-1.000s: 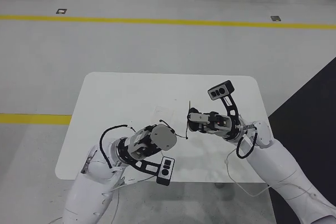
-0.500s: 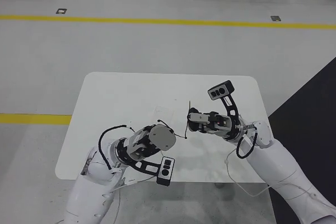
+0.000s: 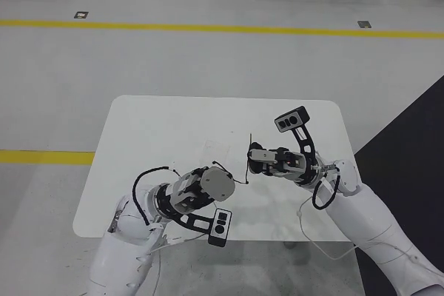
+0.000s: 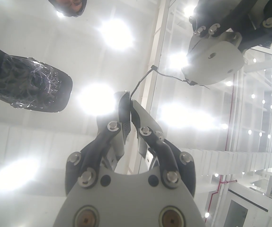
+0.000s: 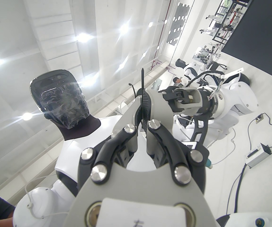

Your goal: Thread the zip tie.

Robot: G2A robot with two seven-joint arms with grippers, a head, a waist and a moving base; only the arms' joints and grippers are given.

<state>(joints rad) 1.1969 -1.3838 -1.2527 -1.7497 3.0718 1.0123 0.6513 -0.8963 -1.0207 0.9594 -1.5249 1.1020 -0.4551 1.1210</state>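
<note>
Left end effector (image 4: 130, 101): closed. You can see no gap between the fingers. The tips pinch the end of a thin black plastic zip tie (image 4: 153, 67).
Right end effector (image 5: 142, 99): also closed. Its ribbed pads are clamped flat on the black strap, and a short straight length sticks out past the tips.
Zip tie, position: held up between the two end effectors, over the middle of the white rounded desk (image 3: 170, 126).
Zip tie, shape from your left wrist camera: the strand leaves the left tips and climbs to a small square head. There it bends and runs across to the tips of the right end effector.
Zip tie, shape from the top camera: a straight strap passes through the right end effector, with one end toward the far desk edge and the other toward the near edge. From its near end a thinner curved strand leads toward the left end effector.
Spacing: the two end effectors sit near each other, tips facing and not touching. The black strands are all that bridges them.
Count, end effectors: two, both gripping.
Count, zip ties: you cannot tell whether the strands are one tie or two.
Count, desks: one.
</note>
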